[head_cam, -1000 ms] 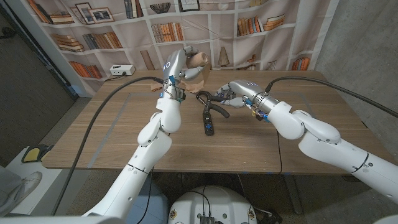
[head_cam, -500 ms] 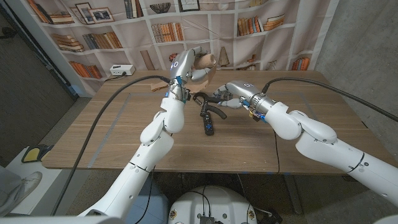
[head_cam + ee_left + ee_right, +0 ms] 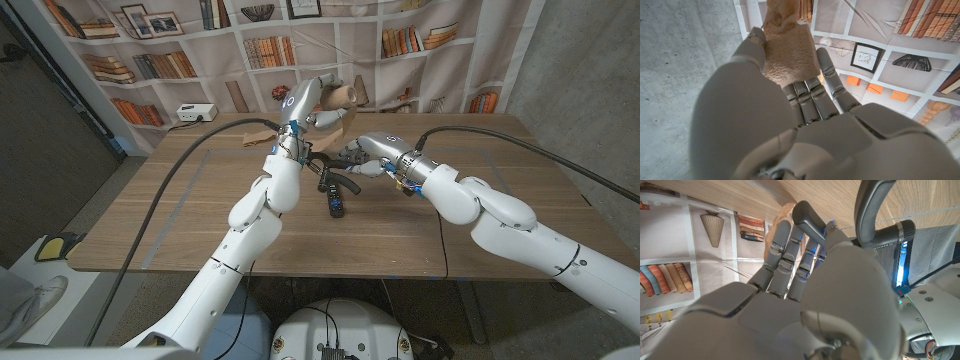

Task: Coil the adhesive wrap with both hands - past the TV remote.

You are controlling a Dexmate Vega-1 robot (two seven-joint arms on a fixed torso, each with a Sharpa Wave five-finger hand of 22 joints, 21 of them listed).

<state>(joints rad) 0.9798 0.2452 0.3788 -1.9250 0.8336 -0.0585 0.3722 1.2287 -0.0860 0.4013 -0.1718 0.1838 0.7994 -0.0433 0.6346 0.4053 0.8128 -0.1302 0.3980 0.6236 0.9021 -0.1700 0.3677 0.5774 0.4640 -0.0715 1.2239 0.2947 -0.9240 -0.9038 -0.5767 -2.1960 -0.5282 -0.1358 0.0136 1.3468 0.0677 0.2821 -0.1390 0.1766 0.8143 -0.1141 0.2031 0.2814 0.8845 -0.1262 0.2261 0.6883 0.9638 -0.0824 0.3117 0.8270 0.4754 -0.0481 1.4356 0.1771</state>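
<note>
My left hand (image 3: 318,100) is raised above the table's far middle and grips the tan adhesive wrap roll (image 3: 341,95); its rough fabric (image 3: 789,55) lies across my fingers (image 3: 812,92). A strip of wrap (image 3: 337,124) runs down from the roll to my right hand (image 3: 360,155), which reaches in low from the right and holds a black curved-handled tool in its fingers. Tan wrap (image 3: 785,214) shows just beyond those fingers (image 3: 785,260). The black TV remote (image 3: 335,196) lies on the table in front of both hands.
The black curved-handled tool is held in my right hand, above the remote, and also arches past the fingers. A thick black cable (image 3: 190,160) crosses the table's left part. Bookshelf backdrop (image 3: 160,60) stands behind the wooden table (image 3: 180,220).
My left hand has carried the roll to the right, drawing the strip over toward the right hand. The right hand has edged slightly left.
</note>
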